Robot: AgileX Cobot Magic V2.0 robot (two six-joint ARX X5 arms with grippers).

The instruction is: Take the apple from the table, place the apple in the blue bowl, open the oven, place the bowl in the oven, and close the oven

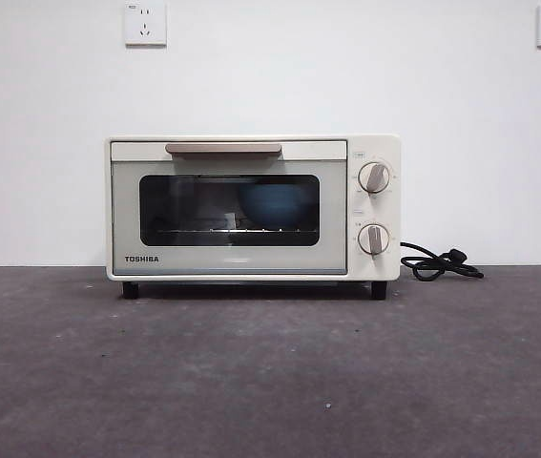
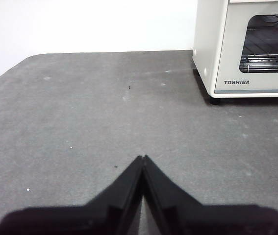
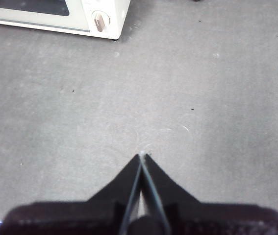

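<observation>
Blue bowl (image 1: 278,205) inside shut oven (image 1: 251,207)

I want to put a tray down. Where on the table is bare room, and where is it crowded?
The table is bare across the whole stretch in front of the oven, and also to either side of it. Only the back is occupied: the oven itself, with its black cord coiled beside the knobs.

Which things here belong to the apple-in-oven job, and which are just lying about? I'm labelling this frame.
Job: cream-white boxy Toshiba toaster oven, door shut; round matte blue bowl inside, behind the glass; dark grey matte table.
Lying about: black power cord; white wall sockets.
</observation>
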